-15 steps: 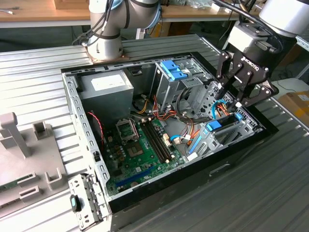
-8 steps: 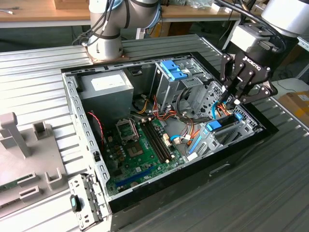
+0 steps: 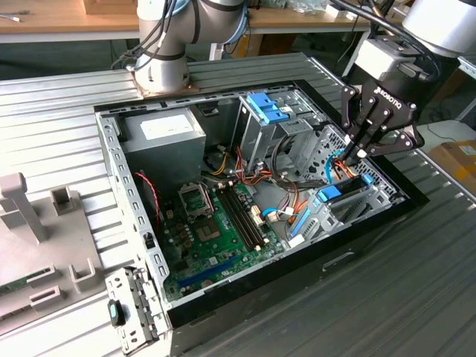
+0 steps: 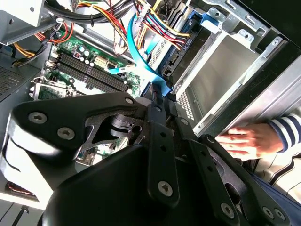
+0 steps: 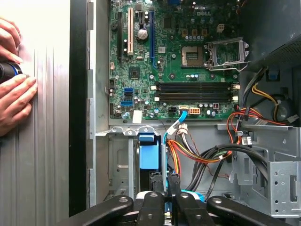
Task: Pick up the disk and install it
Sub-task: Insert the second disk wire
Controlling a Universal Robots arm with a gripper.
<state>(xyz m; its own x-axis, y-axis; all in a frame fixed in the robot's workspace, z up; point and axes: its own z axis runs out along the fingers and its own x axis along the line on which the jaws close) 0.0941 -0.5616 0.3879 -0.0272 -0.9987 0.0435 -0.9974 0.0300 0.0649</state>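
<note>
**Disk at the bay, end effector at the cables beside it**

The blue-framed silver-grey metal disk [image 3: 343, 195] sat edge-down in the drive bay by the open black computer case's [image 3: 245, 297] front wall, its long axis running along that wall. Beside it, the black linkage end effector [image 3: 359, 158] had its fingers drawn narrow on the blue cable's end. A person's hand [image 4: 247, 141] rested on the bench alongside.
</note>
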